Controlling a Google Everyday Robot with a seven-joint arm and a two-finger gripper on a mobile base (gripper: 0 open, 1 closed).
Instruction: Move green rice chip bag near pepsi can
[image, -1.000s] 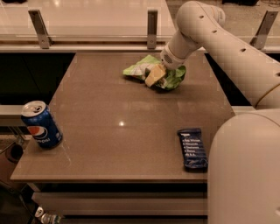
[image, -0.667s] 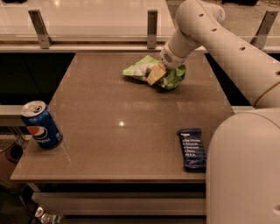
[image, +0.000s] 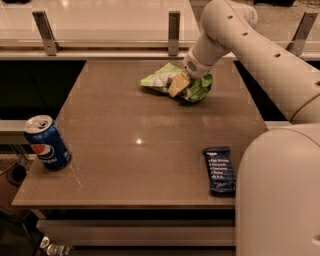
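The green rice chip bag lies crumpled at the far middle of the table, light green with white patches. My gripper comes down from the upper right onto the bag's middle and is shut on it, with one tan finger showing against the foil. The bag rests on or just above the tabletop. The pepsi can, blue with a silver top, stands upright at the table's near left corner, far from the bag and the gripper.
A flat dark-blue bar wrapper lies near the front right of the brown table. My white arm spans the right side. A glass rail with metal posts runs behind the table.
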